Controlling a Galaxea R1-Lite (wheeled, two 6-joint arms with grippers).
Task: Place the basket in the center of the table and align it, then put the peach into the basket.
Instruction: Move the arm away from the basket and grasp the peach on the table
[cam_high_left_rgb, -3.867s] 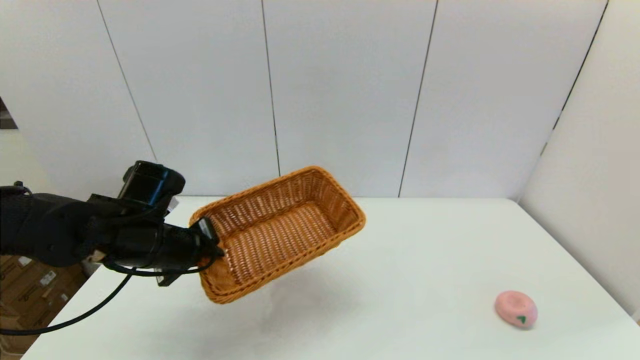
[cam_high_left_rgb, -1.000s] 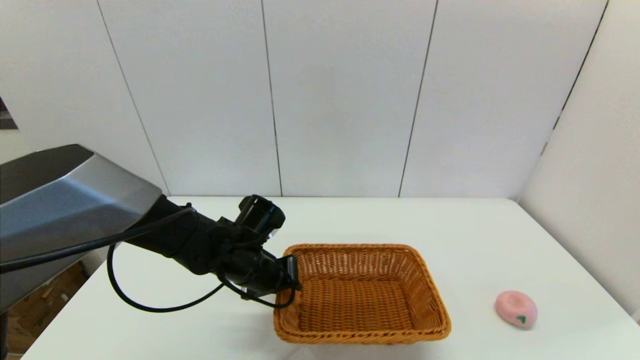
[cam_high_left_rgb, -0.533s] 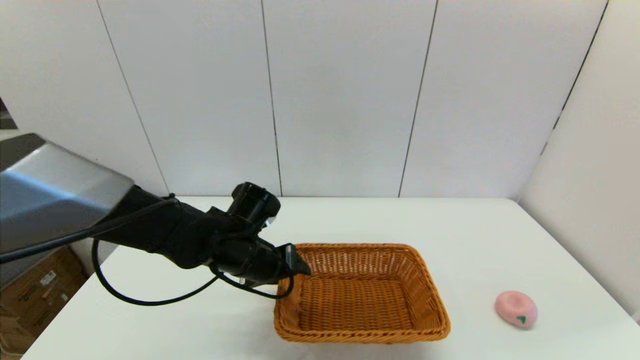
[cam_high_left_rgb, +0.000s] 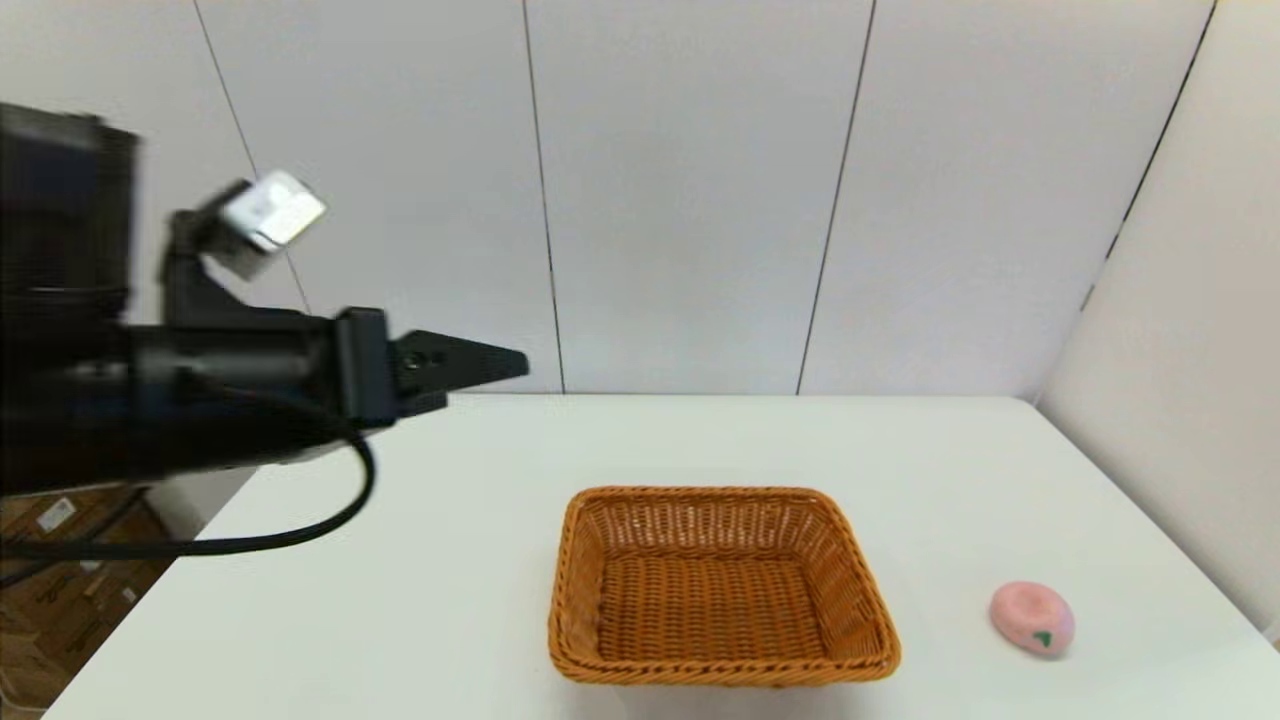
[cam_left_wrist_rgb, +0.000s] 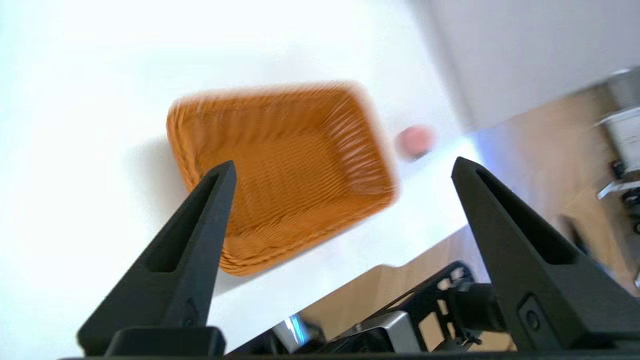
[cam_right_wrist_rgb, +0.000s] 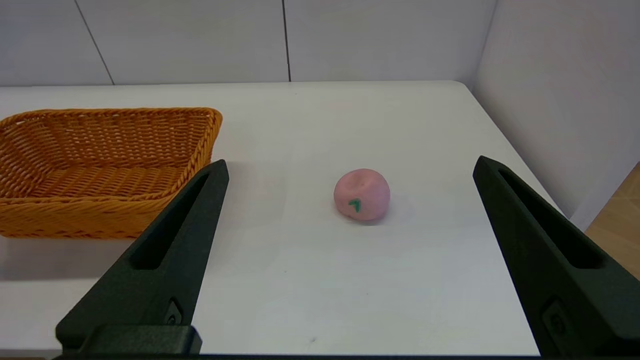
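Observation:
The orange-brown wicker basket (cam_high_left_rgb: 722, 585) stands flat and empty on the white table (cam_high_left_rgb: 700, 440), near the middle, its long sides square to the front edge. My left gripper (cam_high_left_rgb: 490, 365) hangs high above the table's left part, well clear of the basket. In the left wrist view this gripper (cam_left_wrist_rgb: 344, 163) is open and holds nothing, with the basket (cam_left_wrist_rgb: 280, 170) blurred below it. The pink peach (cam_high_left_rgb: 1033, 617) lies on the table right of the basket. My right gripper (cam_right_wrist_rgb: 351, 164) is open and low near the front edge, with the peach (cam_right_wrist_rgb: 361, 194) straight ahead between its fingers' lines and the basket (cam_right_wrist_rgb: 100, 165) off to one side.
White wall panels (cam_high_left_rgb: 690, 200) close the table's back and right side. Cardboard boxes (cam_high_left_rgb: 60, 560) lie on the floor beyond the left edge. A black cable (cam_high_left_rgb: 330, 510) loops under the left arm.
My left gripper has let go of the basket's left rim, opened, and risen up and back to the left. The basket stays where it was set down. The peach has not moved.

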